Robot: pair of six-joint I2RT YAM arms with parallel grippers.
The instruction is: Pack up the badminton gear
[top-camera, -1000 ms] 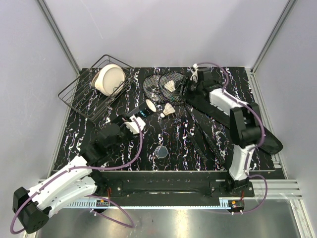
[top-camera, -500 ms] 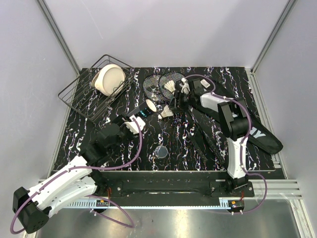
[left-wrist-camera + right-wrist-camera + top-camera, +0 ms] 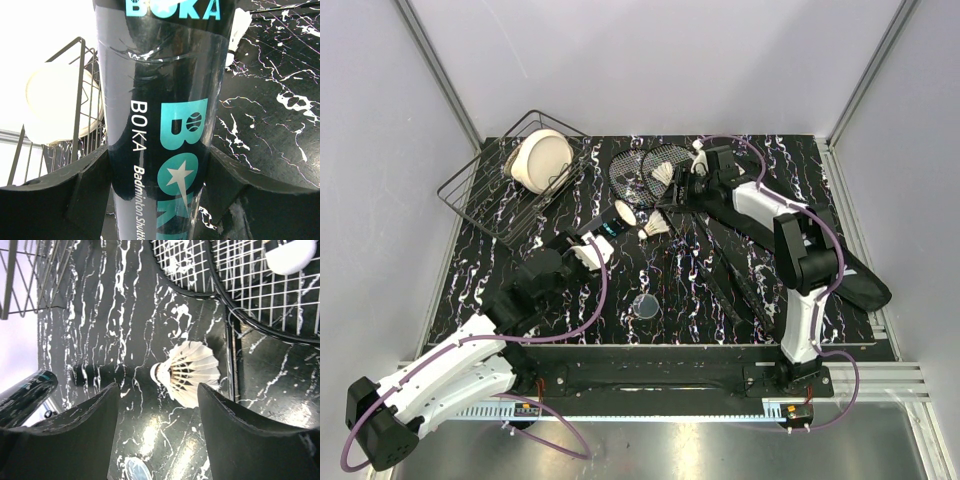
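Note:
My left gripper (image 3: 592, 248) is shut on the black teal-lettered shuttle tube (image 3: 165, 110), its fingers (image 3: 75, 190) on both sides of it. The tube's open end (image 3: 624, 212) points toward the back of the table. A white shuttlecock (image 3: 657, 226) lies just right of it and also shows in the right wrist view (image 3: 187, 372). My right gripper (image 3: 684, 194) hangs open and empty just behind it (image 3: 157, 390). Two rackets (image 3: 642, 172) lie with overlapping heads (image 3: 240, 280), a second shuttlecock (image 3: 665, 172) on them. The long black racket bag (image 3: 845, 275) lies on the right.
A black wire basket (image 3: 505, 195) with a cream bowl-like object (image 3: 542, 160) stands at the back left, close to the tube in the left wrist view (image 3: 80, 100). A small clear lid (image 3: 644, 305) lies near the table's front middle.
My right gripper swung from the back right toward the loose shuttlecock, then drew slightly back. The left arm and the tube have not moved.

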